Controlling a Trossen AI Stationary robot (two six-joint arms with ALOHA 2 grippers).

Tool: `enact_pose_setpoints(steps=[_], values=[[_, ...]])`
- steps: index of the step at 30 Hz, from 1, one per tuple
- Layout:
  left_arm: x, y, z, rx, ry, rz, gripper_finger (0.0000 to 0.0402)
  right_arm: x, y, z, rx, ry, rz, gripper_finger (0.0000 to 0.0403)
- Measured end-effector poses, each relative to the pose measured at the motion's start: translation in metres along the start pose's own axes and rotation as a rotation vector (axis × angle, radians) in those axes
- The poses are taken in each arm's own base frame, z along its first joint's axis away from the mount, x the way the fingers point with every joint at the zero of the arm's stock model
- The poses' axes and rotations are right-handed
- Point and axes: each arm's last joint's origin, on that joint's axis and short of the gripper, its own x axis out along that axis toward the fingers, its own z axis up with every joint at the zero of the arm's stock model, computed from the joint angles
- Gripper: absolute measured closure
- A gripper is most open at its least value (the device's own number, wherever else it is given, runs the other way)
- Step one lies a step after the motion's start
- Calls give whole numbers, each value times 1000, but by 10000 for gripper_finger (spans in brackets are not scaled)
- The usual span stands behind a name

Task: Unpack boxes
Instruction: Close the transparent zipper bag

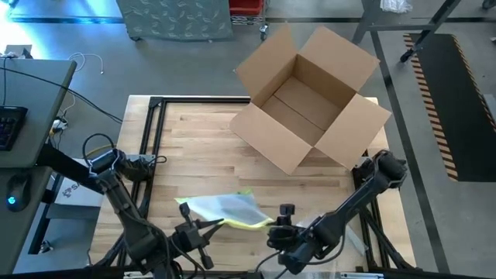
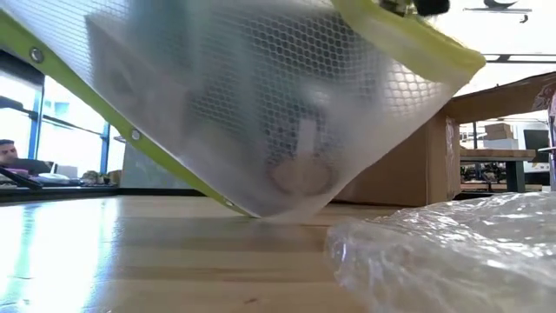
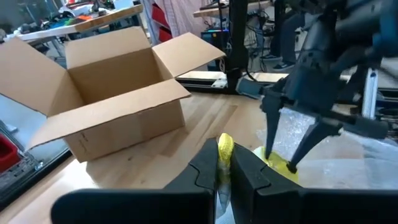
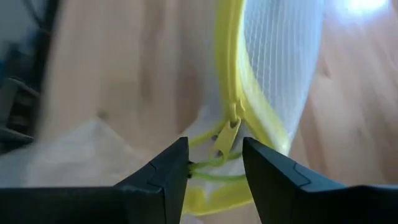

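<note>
The open brown cardboard box (image 1: pixel 310 101) stands on its base at the table's far right, flaps spread. A clear mesh-lined sleeve (image 1: pixel 225 208) with a yellow zipper edge is near the front edge. It is tilted, with its lower corner (image 2: pixel 269 211) on the wood. My left gripper (image 3: pixel 225 165) is shut on the yellow edge. My right gripper (image 4: pixel 214 155) is open, its fingers on either side of the yellow zipper pull (image 4: pixel 227 132) at the sleeve's right end. My left gripper pinches the sleeve's yellow zipper edge (image 3: pixel 225 146) between its two fingers, coming nearly level from the table's near left. The sleeve is tilted in the hold, raised at that edge, its lower corner on the table. Whether my right gripper touches the zipper pull, I cannot tell.
Crinkly clear plastic film (image 2: pixel 452 252) lies on the table at the near right, under my right arm. A black frame (image 1: pixel 155 139) runs along the table's left and far edges. Bare wood lies between the sleeve and the box.
</note>
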Motion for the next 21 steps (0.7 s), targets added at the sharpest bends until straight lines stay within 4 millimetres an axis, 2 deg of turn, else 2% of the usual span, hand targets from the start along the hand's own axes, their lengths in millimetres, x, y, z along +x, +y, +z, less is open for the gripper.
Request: enact_pose_setpoints(steps=[4, 6, 10, 12, 18, 21], values=[[2, -1, 0, 15, 13, -9, 401, 13, -5, -6, 45, 54, -79, 268], [2, -1, 0, 19, 26, -17, 401, 16, -7, -7, 50, 67, -91, 283], [1, -1, -1, 23, 42, -29, 401, 13, -7, -7, 49, 64, -85, 363], [1, -1, -1, 16, 52, -35, 401, 6, -8, -7, 37, 67, -81, 391], [1, 4, -5, 1, 78, -21, 401, -25, -13, 0, 47, 34, -82, 400], [0, 17, -12, -38, 113, 27, 391, -46, -18, 11, 73, -38, -75, 401]])
